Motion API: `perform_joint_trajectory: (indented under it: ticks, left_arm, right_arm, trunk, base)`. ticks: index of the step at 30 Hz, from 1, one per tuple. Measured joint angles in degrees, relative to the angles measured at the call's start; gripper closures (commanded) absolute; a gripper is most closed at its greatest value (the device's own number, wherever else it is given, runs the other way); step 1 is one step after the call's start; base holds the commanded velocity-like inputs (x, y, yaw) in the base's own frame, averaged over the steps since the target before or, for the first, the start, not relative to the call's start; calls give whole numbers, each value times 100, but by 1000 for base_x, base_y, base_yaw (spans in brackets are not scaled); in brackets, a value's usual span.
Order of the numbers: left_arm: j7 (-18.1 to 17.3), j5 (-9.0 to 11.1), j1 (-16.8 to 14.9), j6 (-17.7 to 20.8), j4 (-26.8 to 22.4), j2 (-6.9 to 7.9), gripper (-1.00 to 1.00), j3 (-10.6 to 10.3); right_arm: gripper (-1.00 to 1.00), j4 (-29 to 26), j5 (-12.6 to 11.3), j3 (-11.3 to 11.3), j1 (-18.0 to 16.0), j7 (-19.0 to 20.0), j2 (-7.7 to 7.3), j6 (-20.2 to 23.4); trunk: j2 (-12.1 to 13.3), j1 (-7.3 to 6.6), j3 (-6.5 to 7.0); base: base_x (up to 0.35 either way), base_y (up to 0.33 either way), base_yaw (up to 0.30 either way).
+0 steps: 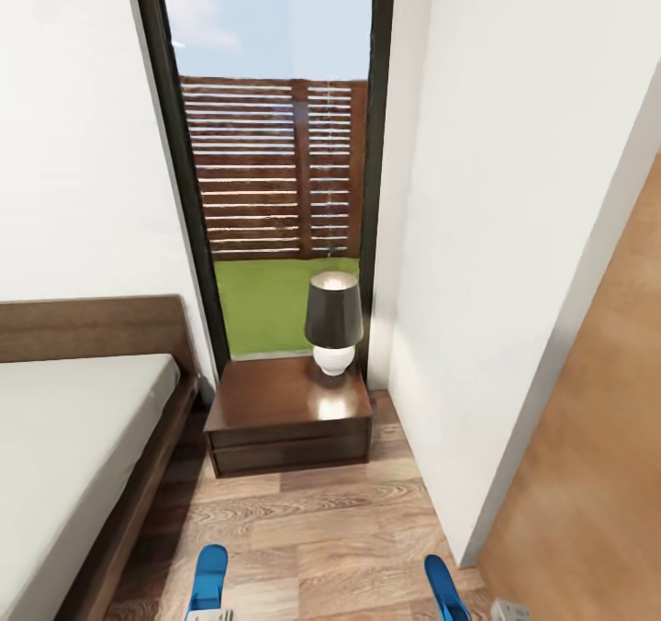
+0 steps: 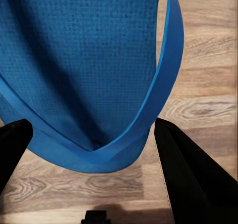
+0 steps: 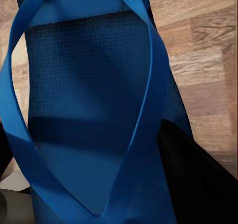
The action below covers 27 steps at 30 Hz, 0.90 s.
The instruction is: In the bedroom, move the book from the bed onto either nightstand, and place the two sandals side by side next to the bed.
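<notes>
Evidently each hand grips one blue sandal [image 2: 84,70] [image 3: 89,110], fingers [image 2: 193,179] closed on it.

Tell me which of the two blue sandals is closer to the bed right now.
The sandal at the left gripper, next to the bed frame. The other sandal, at the right gripper, sits across the floor toward the white wall.
</notes>
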Motion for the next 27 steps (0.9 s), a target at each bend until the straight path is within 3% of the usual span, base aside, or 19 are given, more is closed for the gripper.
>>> perform_joint_trajectory:
  ticks: [21,27]
  left_arm:
    - [-1,2,-3,-1,0,-1,100,3]
    - [0,0,-4,0,-2,0,100,3]
  right_arm:
    - [100,0,0,0,0,0,2,0]
    - [100,0,0,1,-1,-1,1,2]
  trunk:
    - [0,0,0]
    - [0,0,0]
  base:
    - [331,-50,1]
    - [331,-1,115]
